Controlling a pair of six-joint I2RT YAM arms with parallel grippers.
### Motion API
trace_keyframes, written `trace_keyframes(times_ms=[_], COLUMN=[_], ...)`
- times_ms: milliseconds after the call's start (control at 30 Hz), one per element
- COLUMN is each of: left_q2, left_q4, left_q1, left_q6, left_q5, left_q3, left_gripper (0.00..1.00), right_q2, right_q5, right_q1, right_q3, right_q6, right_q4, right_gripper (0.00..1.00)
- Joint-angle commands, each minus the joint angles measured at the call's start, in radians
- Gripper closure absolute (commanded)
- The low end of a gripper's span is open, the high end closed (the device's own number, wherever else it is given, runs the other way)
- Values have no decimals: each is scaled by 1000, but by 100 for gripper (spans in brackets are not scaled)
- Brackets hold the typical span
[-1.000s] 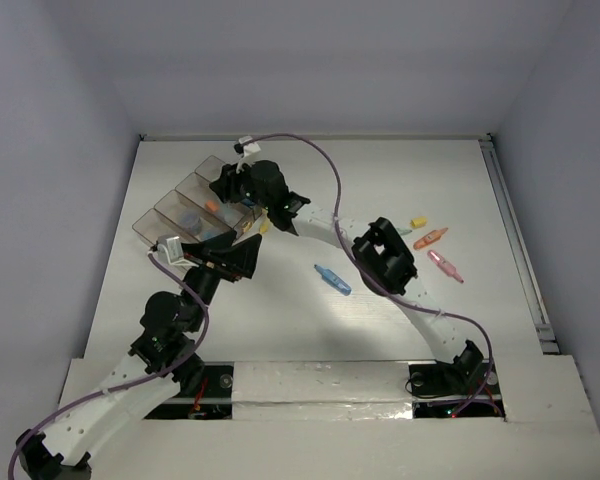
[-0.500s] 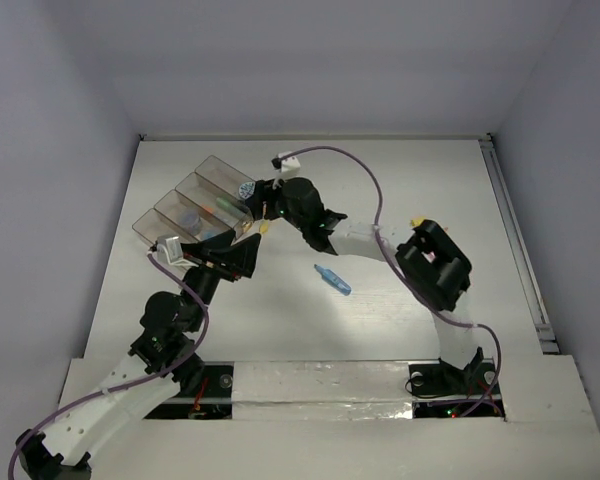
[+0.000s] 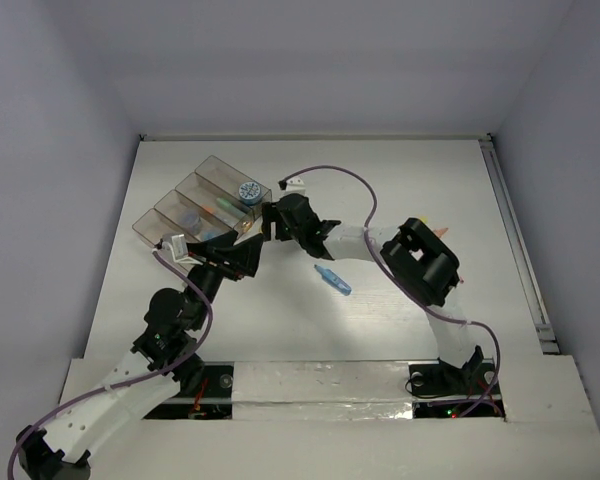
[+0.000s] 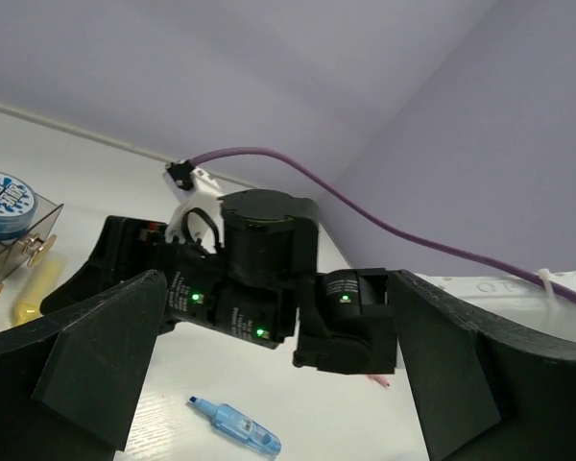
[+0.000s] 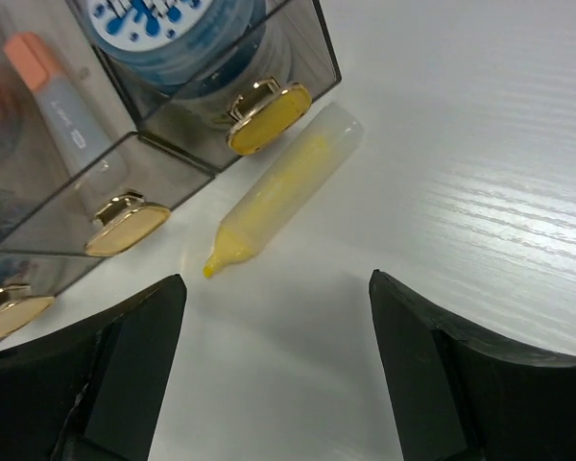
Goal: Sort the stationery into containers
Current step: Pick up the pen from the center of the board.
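Beside the containers point(image 5: 163, 168) lies a yellow pen point(image 5: 280, 184).

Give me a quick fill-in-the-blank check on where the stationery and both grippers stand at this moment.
The pen lying on the table beside the containers is ____ in colour. The round blue tub sits ____ the end compartment. The right gripper hovers over that pen with jaws ____. The left gripper holds ____.
Missing words: yellow; inside; open; nothing.

Pale lilac walls point(image 3: 310, 60) enclose a white table point(image 3: 400, 170) under even light.
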Motion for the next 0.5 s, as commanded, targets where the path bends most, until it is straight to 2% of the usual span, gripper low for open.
trace_keyframes(times_ms=[0,200,467], left_q2=[2,11,4], left_q4=[58,58,56], left_q1=[-2,-2,-2], left_q6=[16,16,16], left_q5=[12,27,28], left_q3=[1,1,-2], left_gripper=[1,1,1], right_q2=[37,113,192], right_q5=[25,51,83], right_q1=[7,7,7], right_q3=[95,185,277], right_q6=[27,54,27], right_q4=[-52,-103,-183], right_gripper=[17,17,23])
